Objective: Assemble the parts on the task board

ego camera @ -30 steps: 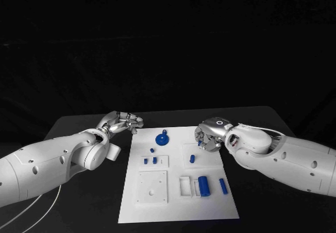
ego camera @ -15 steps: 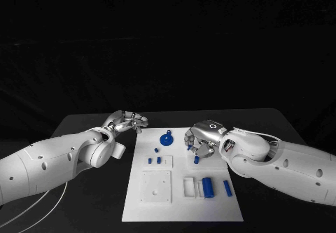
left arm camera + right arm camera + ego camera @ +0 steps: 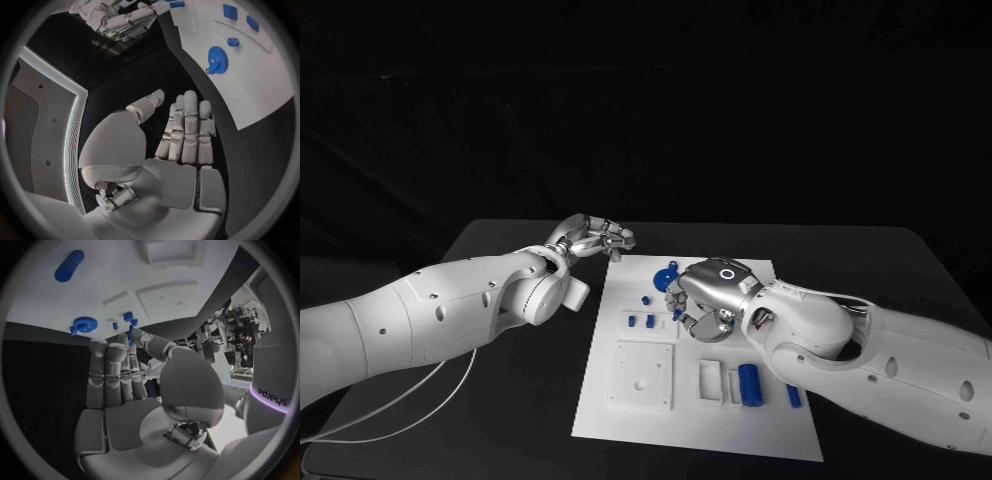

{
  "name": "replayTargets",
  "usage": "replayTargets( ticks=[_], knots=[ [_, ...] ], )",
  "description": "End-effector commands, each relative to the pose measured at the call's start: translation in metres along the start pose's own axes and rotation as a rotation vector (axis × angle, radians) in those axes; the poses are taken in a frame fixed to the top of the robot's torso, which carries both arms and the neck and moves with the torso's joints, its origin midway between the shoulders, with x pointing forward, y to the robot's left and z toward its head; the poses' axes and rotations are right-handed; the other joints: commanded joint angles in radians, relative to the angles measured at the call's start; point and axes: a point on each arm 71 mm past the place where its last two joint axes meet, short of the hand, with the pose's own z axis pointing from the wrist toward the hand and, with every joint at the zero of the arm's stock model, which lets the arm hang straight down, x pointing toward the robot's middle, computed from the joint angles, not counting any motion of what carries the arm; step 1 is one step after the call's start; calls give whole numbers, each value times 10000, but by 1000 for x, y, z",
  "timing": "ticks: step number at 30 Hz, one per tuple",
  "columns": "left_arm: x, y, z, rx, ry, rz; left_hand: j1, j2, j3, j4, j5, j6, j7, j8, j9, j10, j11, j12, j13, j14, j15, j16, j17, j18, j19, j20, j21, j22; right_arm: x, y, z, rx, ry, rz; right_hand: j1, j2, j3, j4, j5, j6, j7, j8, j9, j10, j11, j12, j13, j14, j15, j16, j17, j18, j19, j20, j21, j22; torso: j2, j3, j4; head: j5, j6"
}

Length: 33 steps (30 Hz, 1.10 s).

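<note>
The white task board lies in the middle of the black table. A blue gear sits near its far edge, with a tiny stud and two small blue blocks just nearer. My right hand hovers over the board's far middle, right of those blocks. A small blue part shows pinched between its thumb and a fingertip. My left hand hangs off the board's far left corner, fingers apart, holding nothing. The gear also appears in the left wrist view.
A blue cylinder lies by a white slot block on the board's near right, and a short blue peg lies beside it. A square white plate covers the near left. Bare black table surrounds the board.
The camera has shifted. My right hand has moved from the board's right edge leftward over its far middle, now hiding the loose peg that lay there. The left hand keeps its place.
</note>
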Motion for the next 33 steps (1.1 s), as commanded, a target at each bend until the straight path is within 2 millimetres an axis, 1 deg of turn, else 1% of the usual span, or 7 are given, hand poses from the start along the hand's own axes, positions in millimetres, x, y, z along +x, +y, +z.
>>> replayTargets(
  ticks=[1, 5, 8, 11, 20, 27, 33],
  knots=[
    [1, -2, 2, 122, -253, -51, -49, 53, -13, -23, 68, -68, -25, 58, -11, -18, -7, -25, -6, 59, 38, -63, 17, 121, -51, -112, -60, 17, 7, 11, 3, -311, -9, -564, -13, -8, 63, 14, -1, 55, 12, 54, 8, 82, 48, 15, 4, -60, -56, 44, 11, 265, 17, -36, 47, 194, 3, -8, 0, 147, -64],
    [4, -3, 3, 129, -254, -71, -48, 53, -12, -22, 69, -67, -26, 60, -12, -17, -8, -23, -5, 62, 37, -66, 21, 121, -49, -112, -62, 18, 18, 22, 4, -542, 209, -594, -9, -11, 70, 10, 0, 57, 11, 54, 9, 84, 47, 12, 11, -61, -56, 48, 12, 265, 19, -39, 51, 194, 10, -4, 7, 251, -113],
    [5, -4, 3, 139, -238, -77, -49, 52, -11, -21, 68, -65, -27, 62, -12, -16, -9, -22, -4, 63, 37, -70, 24, 121, -48, -112, -64, 20, 25, 30, 5, -703, 319, -567, -8, -11, 74, 8, 2, 58, 10, 54, 9, 85, 47, 10, 15, -61, -57, 50, 12, 265, 20, -40, 54, 194, 17, 4, 14, 295, -146],
    [6, -4, 4, 146, -235, -79, -49, 51, -10, -20, 68, -65, -27, 64, -12, -16, -9, -22, -4, 64, 37, -73, 27, 121, -47, -112, -66, 21, 31, 35, 5, -809, 437, -521, -8, -12, 77, 7, 3, 59, 10, 53, 10, 86, 46, 9, 19, -61, -57, 53, 13, 265, 22, -42, 57, 194, 23, 4, -3, 356, -183],
    [8, -4, 5, 144, -171, -100, -52, 46, -9, -17, 69, -66, -27, 66, -14, -18, -8, -22, -3, 65, 37, -85, 36, 121, -45, -112, -72, 24, 47, 46, 4, -991, 777, -475, -12, -10, 83, 5, 12, 62, 10, 52, 11, 88, 46, 3, 29, -62, -57, 59, 13, 265, 25, -44, 64, 193, 23, 9, -1, 537, -365],
    [8, -4, 5, 132, -157, -103, -57, 49, -7, -10, 68, -69, -26, 67, -17, -22, -7, -22, -3, 66, 38, -95, 43, 119, -44, -111, -78, 27, 52, 46, 3, -990, 928, -506, -16, -9, 86, 2, 15, 63, 10, 51, 12, 89, 46, -1, 36, -63, -57, 64, 14, 265, 26, -46, 68, 192, 19, 3, -3, 588, -418],
    [8, -4, 5, 120, -144, -107, -62, 50, -7, -6, 68, -72, -25, 68, -18, -25, -6, -23, -3, 68, 39, -102, 49, 118, -43, -110, -83, 29, 53, 46, 2, -1008, 989, -632, -20, -9, 87, -1, 14, 64, 10, 50, 13, 91, 46, -3, 43, -63, -57, 67, 14, 265, 27, -47, 72, 192, 20, 4, -5, 590, -460]
  ],
)
